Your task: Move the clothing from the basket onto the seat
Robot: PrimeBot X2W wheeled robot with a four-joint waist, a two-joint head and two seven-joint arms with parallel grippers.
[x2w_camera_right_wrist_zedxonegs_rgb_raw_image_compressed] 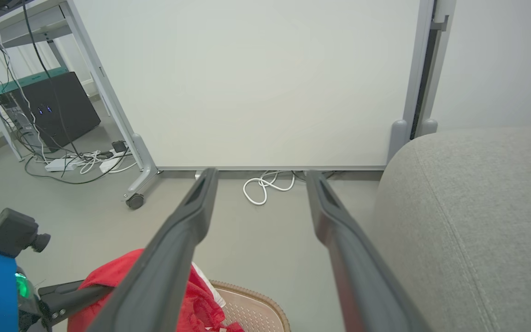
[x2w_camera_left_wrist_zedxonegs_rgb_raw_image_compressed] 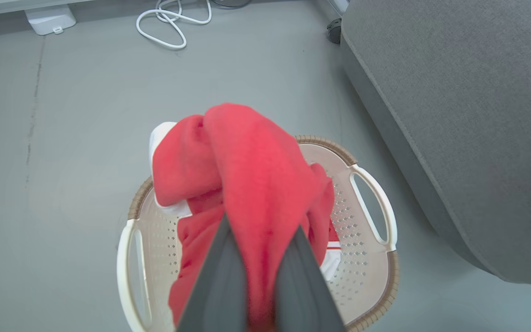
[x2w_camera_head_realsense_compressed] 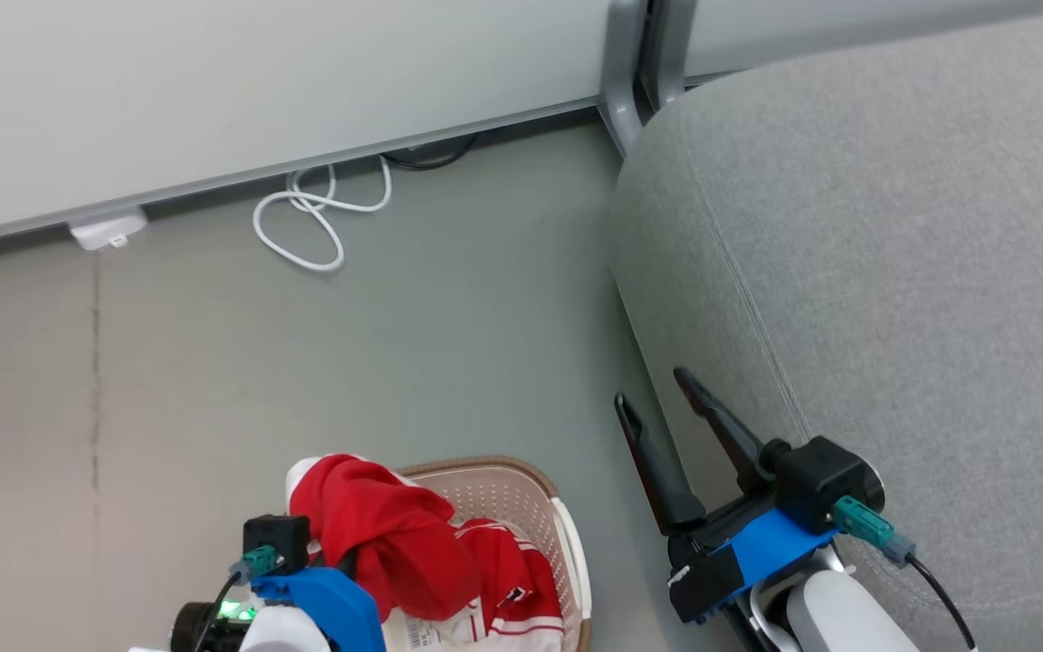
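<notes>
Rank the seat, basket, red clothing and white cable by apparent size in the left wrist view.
1. grey seat
2. basket and red clothing, too close to rank: the clothing hangs nearer the camera
3. white cable

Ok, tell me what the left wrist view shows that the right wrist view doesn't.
Left wrist, not right wrist: the basket's handles and perforated floor, and a white box by the wall. Right wrist, not left wrist: the open right claw, a black computer case and tangled cables. Both: the left claw shut on the red clothing, the basket's brown rim, the grey seat, the coiled white cable.
</notes>
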